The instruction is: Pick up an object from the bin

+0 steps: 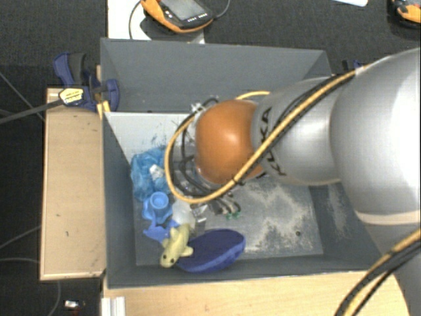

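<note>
The silver arm reaches in from the right. Its rounded orange cover and looped yellow cable hang over the left half of the grey metal bin. The gripper sits low beneath that cover, mostly hidden, so I cannot tell whether it is wide or narrow. 4 things lie near it at the bin's front left: a small light-blue plastic cylinder, a crumpled blue plastic wrapper, a pale yellow soft toy and a dark blue oval pad, which the toy touches.

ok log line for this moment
arm down in bin | over heap at view left | nearest: blue cup, yellow toy, dark blue pouch
</note>
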Tool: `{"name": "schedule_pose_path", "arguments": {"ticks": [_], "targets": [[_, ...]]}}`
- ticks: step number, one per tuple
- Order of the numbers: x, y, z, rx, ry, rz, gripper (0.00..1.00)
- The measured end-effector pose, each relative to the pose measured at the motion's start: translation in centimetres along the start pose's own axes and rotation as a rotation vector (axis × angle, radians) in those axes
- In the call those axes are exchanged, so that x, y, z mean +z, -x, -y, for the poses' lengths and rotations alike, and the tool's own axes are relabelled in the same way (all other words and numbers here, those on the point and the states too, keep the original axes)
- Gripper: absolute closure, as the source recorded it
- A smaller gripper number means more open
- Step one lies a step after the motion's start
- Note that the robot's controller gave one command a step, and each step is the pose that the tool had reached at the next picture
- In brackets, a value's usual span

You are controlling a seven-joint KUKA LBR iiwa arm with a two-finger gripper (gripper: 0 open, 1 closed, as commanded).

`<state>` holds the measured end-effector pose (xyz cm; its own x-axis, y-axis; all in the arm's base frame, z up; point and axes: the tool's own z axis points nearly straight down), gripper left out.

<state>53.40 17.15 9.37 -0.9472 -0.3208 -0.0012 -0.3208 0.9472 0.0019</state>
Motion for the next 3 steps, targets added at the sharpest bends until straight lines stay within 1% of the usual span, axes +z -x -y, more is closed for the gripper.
{"name": "schedule_pose_path", "arguments": {"ticks": [1, 2, 3], "targets": [[-3.8, 0.4, 0.0, 0.002, -0.001, 0.013, 1.00], [-7.5, 0.1, 0.0, 0.006, 0.000, 0.002, 1.00], [-10.1, 0.4, 0.0, 0.009, 0.000, 0.014, 1.00]]}}
